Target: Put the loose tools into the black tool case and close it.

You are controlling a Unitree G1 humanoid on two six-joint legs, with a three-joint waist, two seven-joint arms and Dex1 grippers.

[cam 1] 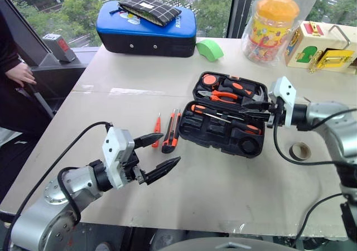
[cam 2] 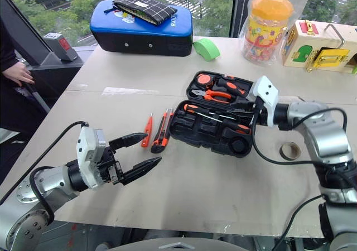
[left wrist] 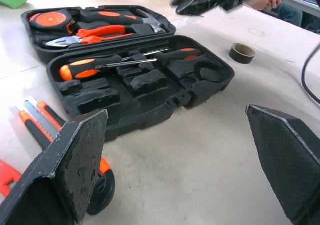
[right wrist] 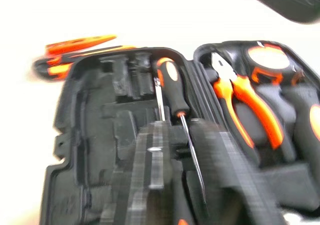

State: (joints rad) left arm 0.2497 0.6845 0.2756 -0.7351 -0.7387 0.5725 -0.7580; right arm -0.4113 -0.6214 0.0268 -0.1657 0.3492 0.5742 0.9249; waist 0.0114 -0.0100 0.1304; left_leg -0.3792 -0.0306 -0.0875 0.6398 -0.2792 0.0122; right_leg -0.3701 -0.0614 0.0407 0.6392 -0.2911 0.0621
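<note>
The black tool case (cam 1: 220, 141) lies open in the middle of the table. Its near half holds two screwdrivers (cam 1: 223, 119), and its far half holds pliers (cam 1: 223, 96) and a tape measure. Just left of the case lie two loose tools, a slim orange tester screwdriver (cam 1: 157, 124) and a black-and-orange utility knife (cam 1: 170, 131). My left gripper (cam 1: 170, 148) hangs open just in front of these two, with nothing between its fingers. My right gripper (cam 1: 252, 108) is shut over the right end of the case, above the screwdrivers, and I see nothing held in it.
A blue-topped soft case (cam 1: 146, 28) with a chequered pouch stands at the back. Beside it are a green arch-shaped block (cam 1: 210, 49), a bagged jar with an orange lid (cam 1: 271, 25) and a wooden latch box (cam 1: 321, 46). A small tape ring (cam 1: 301, 149) lies right of the case. A person's hand (cam 1: 19, 72) rests at far left.
</note>
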